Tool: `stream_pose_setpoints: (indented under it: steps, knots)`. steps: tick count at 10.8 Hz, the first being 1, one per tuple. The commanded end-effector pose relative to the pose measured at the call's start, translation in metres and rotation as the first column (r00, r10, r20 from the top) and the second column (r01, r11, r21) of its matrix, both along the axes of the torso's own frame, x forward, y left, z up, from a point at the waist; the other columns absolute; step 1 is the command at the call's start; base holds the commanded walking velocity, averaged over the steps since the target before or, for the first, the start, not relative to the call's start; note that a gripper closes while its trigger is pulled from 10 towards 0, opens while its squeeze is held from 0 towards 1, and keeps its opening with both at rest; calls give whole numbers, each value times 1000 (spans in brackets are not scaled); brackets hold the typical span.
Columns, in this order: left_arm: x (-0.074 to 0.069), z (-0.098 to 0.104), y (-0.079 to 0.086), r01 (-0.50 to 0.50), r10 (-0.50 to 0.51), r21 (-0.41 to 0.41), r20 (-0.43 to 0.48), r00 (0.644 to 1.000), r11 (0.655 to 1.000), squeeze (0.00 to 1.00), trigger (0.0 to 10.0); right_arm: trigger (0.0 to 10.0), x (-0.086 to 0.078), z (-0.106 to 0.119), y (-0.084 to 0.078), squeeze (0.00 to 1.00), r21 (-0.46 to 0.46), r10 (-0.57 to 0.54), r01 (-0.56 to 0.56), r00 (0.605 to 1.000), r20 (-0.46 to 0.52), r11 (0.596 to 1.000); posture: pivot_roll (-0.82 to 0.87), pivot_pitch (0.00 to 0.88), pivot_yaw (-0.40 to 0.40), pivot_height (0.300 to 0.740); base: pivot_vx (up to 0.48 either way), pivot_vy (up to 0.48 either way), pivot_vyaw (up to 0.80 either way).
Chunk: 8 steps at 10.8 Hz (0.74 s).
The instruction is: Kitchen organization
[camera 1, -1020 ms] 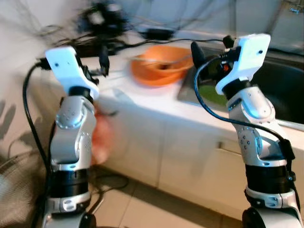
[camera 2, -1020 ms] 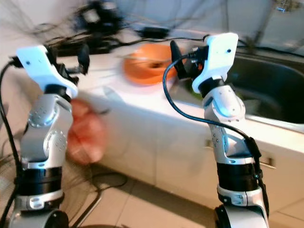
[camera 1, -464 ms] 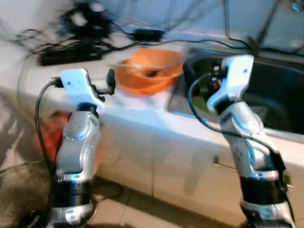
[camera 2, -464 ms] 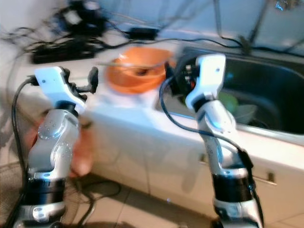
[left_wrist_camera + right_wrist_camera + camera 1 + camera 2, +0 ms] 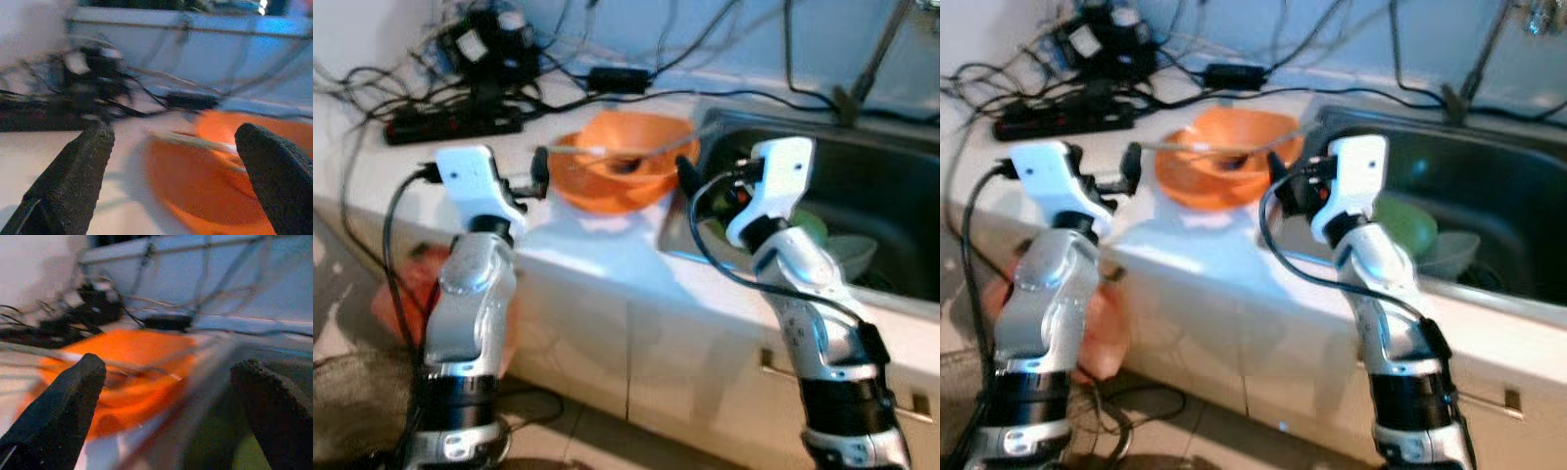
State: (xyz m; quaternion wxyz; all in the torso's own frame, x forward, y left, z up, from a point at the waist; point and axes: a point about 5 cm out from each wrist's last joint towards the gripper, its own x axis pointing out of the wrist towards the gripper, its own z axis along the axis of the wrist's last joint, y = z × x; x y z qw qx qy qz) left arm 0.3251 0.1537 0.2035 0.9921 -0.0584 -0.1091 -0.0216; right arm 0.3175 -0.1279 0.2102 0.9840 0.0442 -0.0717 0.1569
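Best to close in slowly on two stacked orange bowls (image 5: 625, 172) at counter (image 5: 597, 257) edge beside sink (image 5: 881, 196), two utensils (image 5: 1224, 149) across them, left gripper (image 5: 171, 161) and right gripper (image 5: 166, 396) both spread wide, empty, raised just short of them.

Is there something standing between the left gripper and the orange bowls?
Nothing visible does. The left gripper, jaws open, faces the orange bowls across bare white counter. Two utensils lie across the bowls.
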Motion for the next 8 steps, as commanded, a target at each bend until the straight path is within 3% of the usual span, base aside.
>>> stream_pose_setpoints:
  steps: [1,8]
  knots:
    - [-2,2,6,-12,12,18,9,1000,1000,0,10000,10000,-2,3,2,0,3,9,-9,1000,5,1000,29,52,34,740,0,0,0]
    - [2,4,10,-40,40,6,6,999,999,0,10000,10000,-7,-3,14,0,10,29,-29,1000,-2,1000,33,48,39,740,0,0,0]
